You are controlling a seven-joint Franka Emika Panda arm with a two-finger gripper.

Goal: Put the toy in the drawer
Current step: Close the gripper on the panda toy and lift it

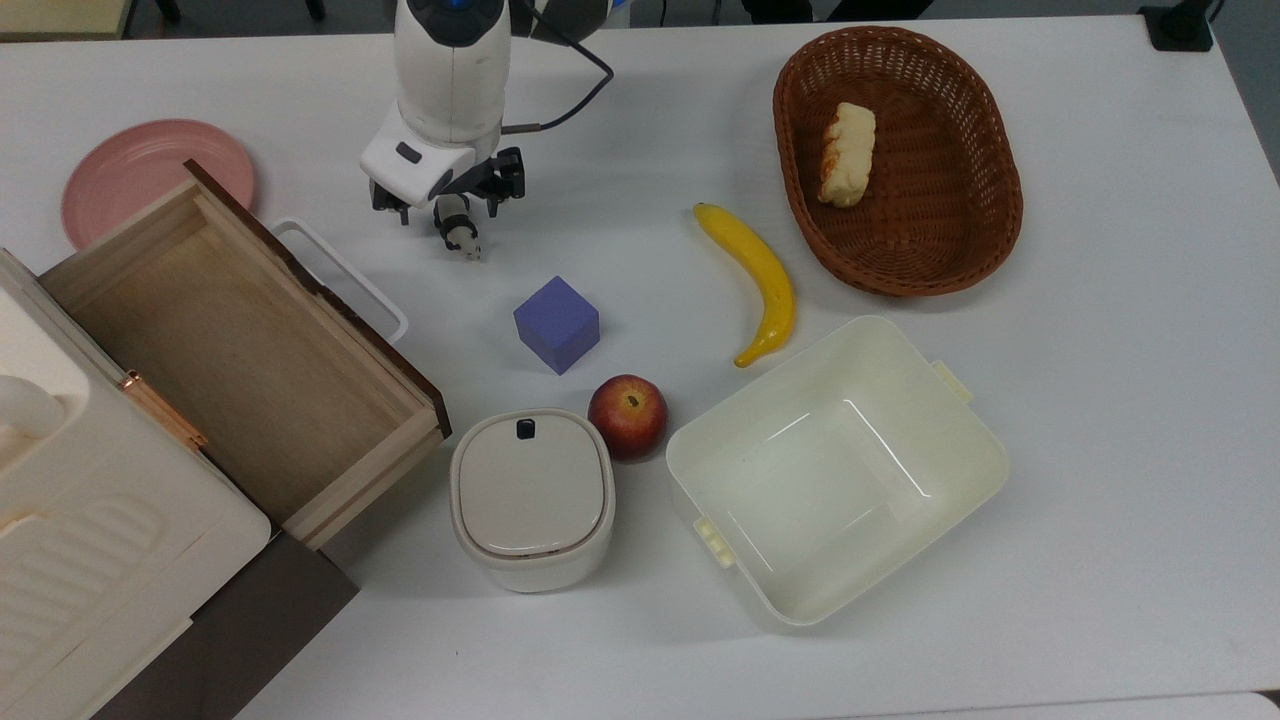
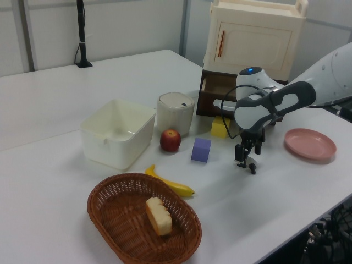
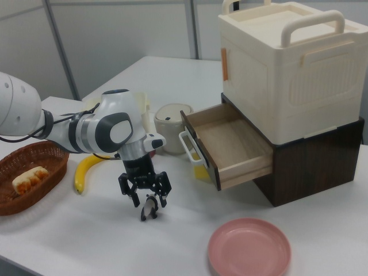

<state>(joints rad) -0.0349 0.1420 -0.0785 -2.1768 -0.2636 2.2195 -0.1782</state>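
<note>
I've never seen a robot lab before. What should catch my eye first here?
The white robot arm, whose tool hangs open right over a tiny panda toy on the white table. Beside it, at the right view's right, a wooden drawer stands pulled out under a cream box. A brown basket with bread sits at the top view's upper right.

White table (image 1: 1100,450) with scattered objects

Black-and-white toy (image 3: 149,210), purple cube (image 1: 556,324), pink plate (image 3: 249,248), seemingly red apple (image 1: 627,416).
</note>
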